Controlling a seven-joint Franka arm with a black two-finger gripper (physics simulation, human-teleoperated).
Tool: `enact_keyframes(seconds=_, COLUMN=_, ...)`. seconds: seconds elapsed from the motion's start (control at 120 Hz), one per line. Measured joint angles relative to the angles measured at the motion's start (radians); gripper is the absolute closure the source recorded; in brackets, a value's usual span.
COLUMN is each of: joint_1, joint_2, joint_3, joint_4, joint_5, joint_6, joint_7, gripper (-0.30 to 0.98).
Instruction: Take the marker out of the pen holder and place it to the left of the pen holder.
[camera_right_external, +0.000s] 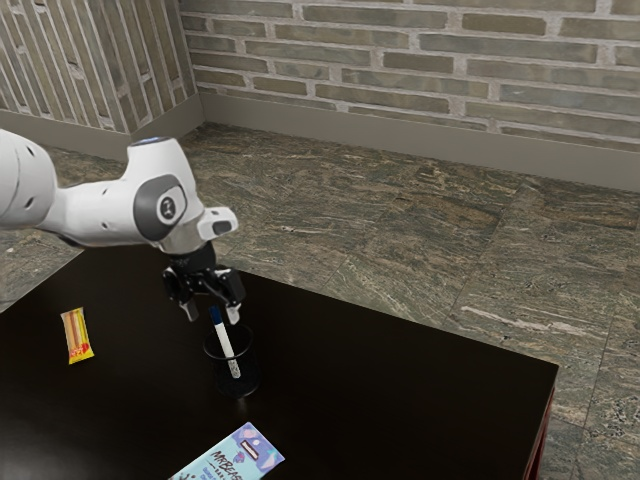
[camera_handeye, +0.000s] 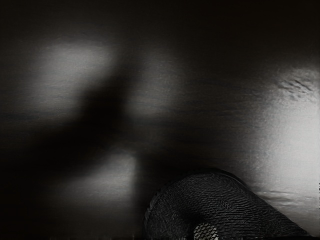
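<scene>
My gripper (camera_right_external: 214, 313) is open above the pen holder, its two fingertips apart on either side of the marker's blue top end. The white marker (camera_right_external: 228, 350) stands slightly tilted inside the dark, see-through pen holder (camera_right_external: 249, 373), with its blue end above the rim. In the wrist view, the black mesh pen holder (camera_handeye: 200, 200) is at the lower edge, under my hand. Whether either finger touches the marker cannot be told.
A yellow and red snack packet (camera_right_external: 76, 336) lies on the dark table (camera_right_external: 400, 390), toward the exterior view's left. A light blue and purple bar (camera_right_external: 235, 457) lies near that view's lower edge.
</scene>
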Motion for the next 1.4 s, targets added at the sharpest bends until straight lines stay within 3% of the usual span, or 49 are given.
enact_keyframes(seconds=0.417, joint_1=-0.032, joint_2=-0.061, joint_3=0.0, joint_4=-0.081, joint_5=0.003, joint_6=-0.003, joint_7=-0.032, gripper=0.03)
enact_keyframes(seconds=0.958, joint_1=-0.034, joint_2=-0.038, joint_3=0.027, joint_4=-0.017, joint_5=0.006, joint_6=-0.007, joint_7=-0.047, gripper=0.07)
enact_keyframes(seconds=1.192, joint_1=-0.034, joint_2=-0.048, joint_3=0.019, joint_4=-0.008, joint_5=0.005, joint_6=-0.008, joint_7=-0.05, gripper=0.54)
enact_keyframes(seconds=1.4, joint_1=-0.034, joint_2=-0.052, joint_3=0.017, joint_4=-0.003, joint_5=0.007, joint_6=-0.008, joint_7=-0.055, gripper=0.71)
